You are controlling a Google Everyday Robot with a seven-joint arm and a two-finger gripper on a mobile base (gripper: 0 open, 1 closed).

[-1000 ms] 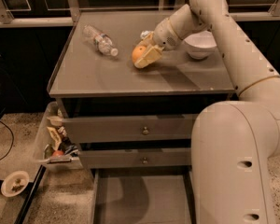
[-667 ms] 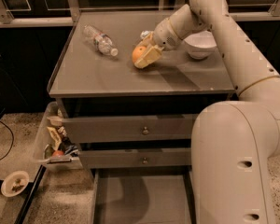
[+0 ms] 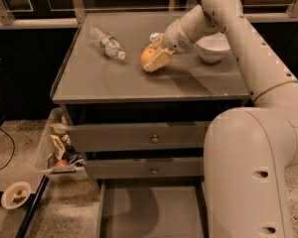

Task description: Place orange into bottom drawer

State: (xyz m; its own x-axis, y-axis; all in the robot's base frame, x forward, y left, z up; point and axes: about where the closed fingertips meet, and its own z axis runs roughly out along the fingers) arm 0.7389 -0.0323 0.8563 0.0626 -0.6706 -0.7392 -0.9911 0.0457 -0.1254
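The orange (image 3: 148, 56) sits on the grey cabinet top (image 3: 114, 78), near its middle. My gripper (image 3: 155, 53) is around it, with one finger (image 3: 160, 60) below and right of the fruit and the other above it; the fingers look closed on the orange. The bottom drawer (image 3: 149, 212) is pulled out at the foot of the cabinet, a flat grey tray, with nothing seen in it. The arm reaches in from the upper right.
A clear plastic bottle (image 3: 106, 42) lies at the back left of the top. A white bowl (image 3: 213, 48) stands at the right, behind the arm. Two closed drawers with round knobs (image 3: 154, 139) sit above the open one. A bin of clutter (image 3: 59, 150) stands left of the cabinet.
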